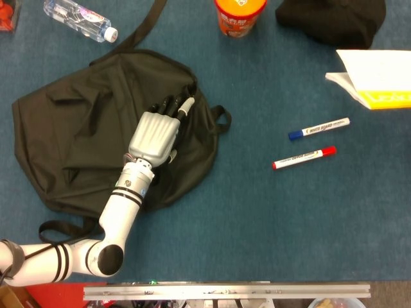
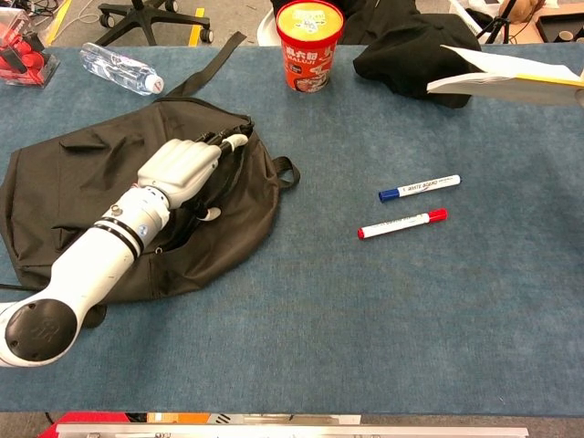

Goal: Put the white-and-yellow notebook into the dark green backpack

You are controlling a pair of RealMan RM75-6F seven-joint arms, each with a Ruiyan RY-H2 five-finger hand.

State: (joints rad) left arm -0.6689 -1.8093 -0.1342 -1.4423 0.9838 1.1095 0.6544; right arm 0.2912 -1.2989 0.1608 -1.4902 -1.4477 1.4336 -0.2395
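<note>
Nearest, along the desk (image 2: 301, 319) edge, left arm reaching forward over the backpack (image 1: 70, 122). Left hand (image 1: 155, 135) lying palm-down on the backpack's right half, fingers (image 1: 172, 106) stretched toward the zip opening near the top edge, tips at or just under the fabric lip; cannot tell whether gripping cloth or merely touching it. Thumb tucked at the hand's right side, white tip showing. Backpack flat and crumpled on the blue desk, one strap looping out at lower left, another trailing away at the top, small carry loop (image 1: 220, 119) sticking out at the right.

Further right, well apart from the backpack: red marker (image 1: 304, 158) and, just beyond it, blue marker (image 1: 319, 129), roughly parallel, both tilted up to the right.

At the far right edge, notebook (image 1: 376, 80), white pages over a yellow cover, cut off by the frame; in the chest view seemingly raised above the desk, holder hidden. Right hand out of sight.

Farthest back: water bottle (image 1: 80, 20) at left, orange cup (image 2: 309, 44) in the middle, black cloth (image 2: 415, 44) to its right.
</note>
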